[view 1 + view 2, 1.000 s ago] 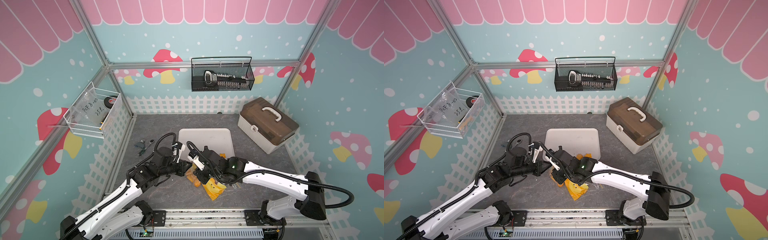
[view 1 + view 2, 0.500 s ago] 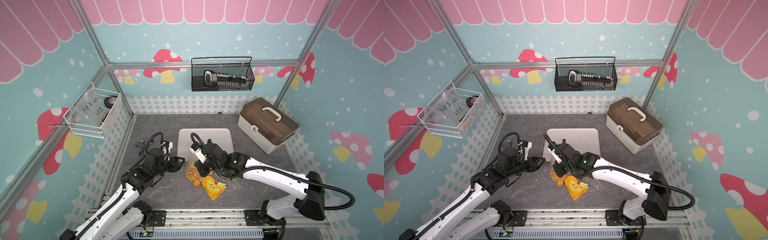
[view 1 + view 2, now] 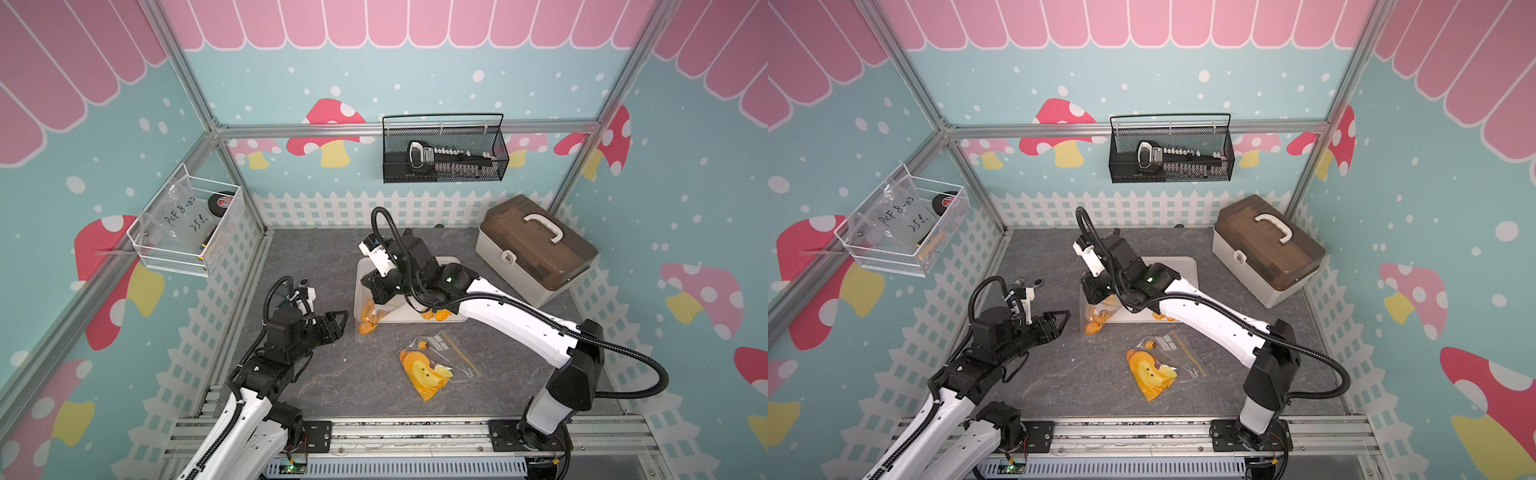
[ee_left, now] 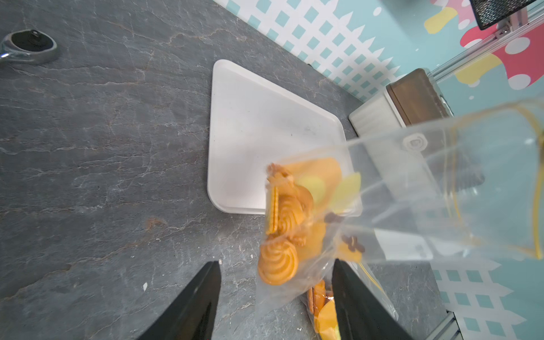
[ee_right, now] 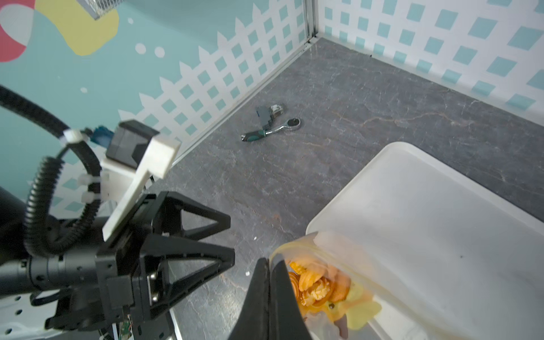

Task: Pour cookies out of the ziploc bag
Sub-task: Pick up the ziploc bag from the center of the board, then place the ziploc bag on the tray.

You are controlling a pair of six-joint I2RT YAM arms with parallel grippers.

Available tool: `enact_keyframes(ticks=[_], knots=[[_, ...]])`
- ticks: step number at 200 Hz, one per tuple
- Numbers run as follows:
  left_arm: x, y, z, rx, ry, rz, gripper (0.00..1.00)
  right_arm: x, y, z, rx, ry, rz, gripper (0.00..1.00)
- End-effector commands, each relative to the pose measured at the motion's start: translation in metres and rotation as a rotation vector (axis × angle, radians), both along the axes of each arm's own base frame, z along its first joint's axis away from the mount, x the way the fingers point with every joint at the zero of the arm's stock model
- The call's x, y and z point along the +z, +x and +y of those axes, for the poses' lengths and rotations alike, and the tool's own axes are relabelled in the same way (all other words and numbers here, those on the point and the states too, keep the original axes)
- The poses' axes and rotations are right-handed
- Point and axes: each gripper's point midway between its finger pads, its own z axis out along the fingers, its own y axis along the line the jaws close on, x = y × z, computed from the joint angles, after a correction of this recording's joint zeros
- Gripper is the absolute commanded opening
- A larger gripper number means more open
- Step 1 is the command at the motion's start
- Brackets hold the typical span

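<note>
**Top views.**
- Zip bag (image 3: 367, 305): clear, hanging from your right claw (image 3: 376, 291) at the near left corner of the white tray (image 3: 1185, 268). The claw is clenched on the bag's upper edge.
- Cookies (image 3: 365, 322): bunched in the bag's low end, right at the tray's edge.
- Left claw (image 3: 341, 321): released and empty, just beside the bag without touching it.
- Orange pieces (image 3: 436, 316): a few show at the tray's near edge under the right arm. They lie on it.

**Left wrist view.**
- The cookies (image 4: 282, 223) pile into the bag's bottom corner, and the zip end rises away from them.
- The fingers (image 4: 203, 297) stand spread on either side of that corner.

**Right wrist view.**
- The right claw's fingers (image 5: 266, 294) are pressed together on the bag's rim.
- You look down through the mouth onto the cookies (image 5: 312, 287).

**Step in hand, as judged.**
- Tip the bag.
- Shift it further over the tray first, because the load hangs at the rim.
- Pinch the bottom corner with the left claw, on film only and below the cookies.
- Raise that corner above the mouth while the right claw keeps the mouth low and slack.

**Surroundings.**
- Printed bag (image 3: 424, 370): flat on the table toward the front, apart from the tray.
- Toolbox (image 3: 536, 249): to the right of the tray.
- Ratchet (image 5: 273, 129): by the left fence, well apart.

**In the way.** The right arm lies across the tray's near half and may catch falling pieces.
</note>
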Motion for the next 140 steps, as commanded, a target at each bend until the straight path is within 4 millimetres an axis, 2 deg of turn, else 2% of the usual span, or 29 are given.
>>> enact_keyframes(ticks=[1,20,39,74,93,109,140], knots=[[-0.003,0.007,0.002,0.018,-0.032,-0.017,0.62,0.011,0.026,0.010,0.017,0.064,-0.044,0.00],[-0.007,0.011,0.005,0.033,-0.048,-0.021,0.61,-0.003,0.050,0.008,-0.001,0.060,-0.042,0.00],[-0.011,0.016,0.007,0.042,-0.057,-0.019,0.61,-0.035,0.069,-0.002,-0.044,0.017,-0.014,0.00],[-0.023,0.027,0.006,0.042,-0.052,0.000,0.61,-0.116,0.093,-0.051,-0.181,-0.080,0.065,0.00],[-0.029,0.041,0.005,0.045,-0.036,0.009,0.60,-0.144,0.101,-0.083,-0.256,-0.090,0.107,0.00],[-0.037,0.056,0.000,0.036,-0.037,0.038,0.56,-0.156,0.105,-0.110,-0.324,-0.125,0.101,0.00],[-0.055,0.082,-0.026,-0.041,-0.109,0.092,0.50,-0.159,0.109,-0.152,-0.418,-0.170,0.070,0.02]])
